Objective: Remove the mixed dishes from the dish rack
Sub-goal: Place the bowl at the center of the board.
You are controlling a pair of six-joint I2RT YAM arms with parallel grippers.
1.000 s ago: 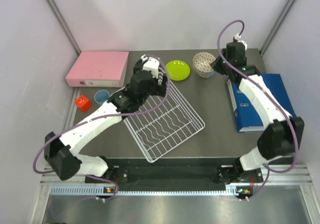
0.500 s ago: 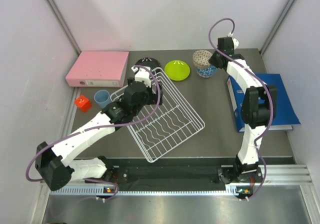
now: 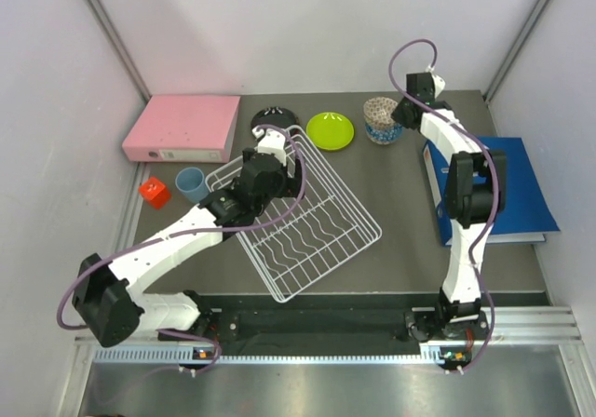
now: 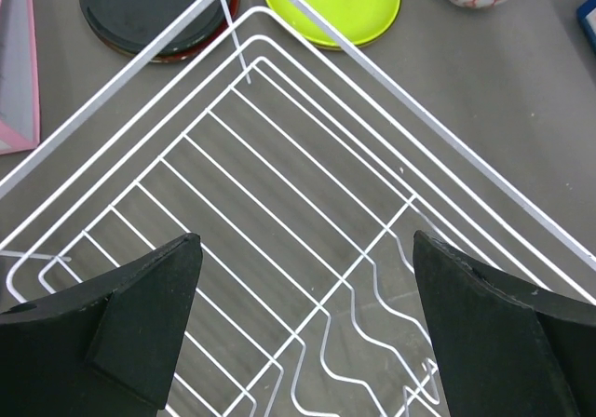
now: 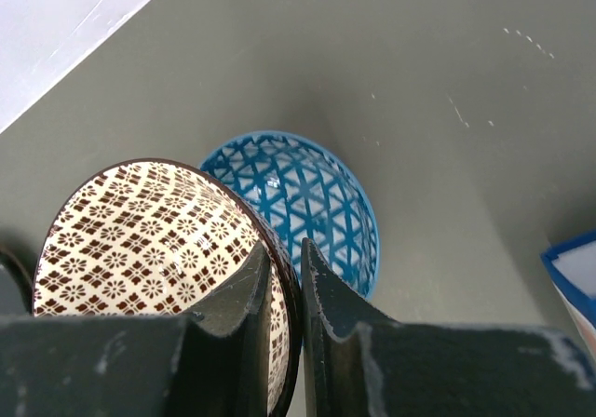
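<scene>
The white wire dish rack (image 3: 307, 226) lies mid-table, and no dish shows in it. My left gripper (image 3: 270, 149) hovers open over its far corner (image 4: 244, 28), with bare wires between the fingers (image 4: 149, 315). A black plate (image 3: 273, 116) and a lime green plate (image 3: 331, 130) lie on the table beyond the rack. The pale blue cup (image 3: 191, 184) stands to its left. My right gripper (image 5: 284, 259) is shut on the rim of the beige patterned bowl (image 5: 140, 249). That bowl overlaps the blue patterned bowl (image 5: 307, 198) at the back right (image 3: 384, 134).
A pink binder (image 3: 182, 127) lies at the back left with a small red cube (image 3: 155, 192) in front of it. A blue binder (image 3: 507, 189) lies along the right side under my right arm. Walls close in the table on three sides.
My left arm has drawn back and down a little over the rack, uncovering the black plate. My right arm has stretched out towards the bowls, still holding the beige bowl.
</scene>
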